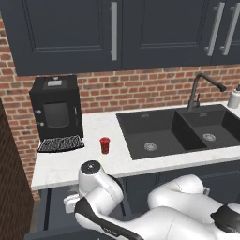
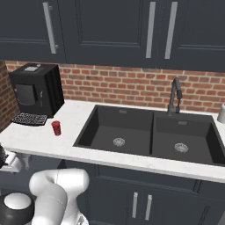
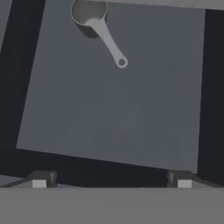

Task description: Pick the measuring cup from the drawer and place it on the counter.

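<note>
a: where is the measuring cup [image 3: 93,19] sitting?

b: on the floor of the open drawer [image 3: 113,96], up at the far edge of the hand view, bowl partly tucked under the pale lip above it, thin handle pointing out into the bare middle of the drawer. it lies flat and alone, nothing touching it.

a: and the claw [image 3: 111,179]?

b: spread wide. its two dark fingertips [image 3: 39,179] stand far apart at the bottom of the hand view, with nothing between them. it hangs above the near part of the drawer, well apart from the cup.

a: why so far back?

b: my guess is the hand looks straight down into the drawer to get the whole floor in sight before it reaches. the handle offers the easier hold, being thin and straight, so the jaws would want to line up across it.

a: where would it go afterwards?

b: the white table [image 1: 93,161] above has bare stone in front of the small red cup [image 1: 104,145], between the coffee machine [image 1: 56,110] and the black sink [image 1: 180,131]. that stretch looks the safest, away from the sink's edge.

a: how far along, then?

b: early, i'd say: drawer open, cup not yet grasped.
</note>
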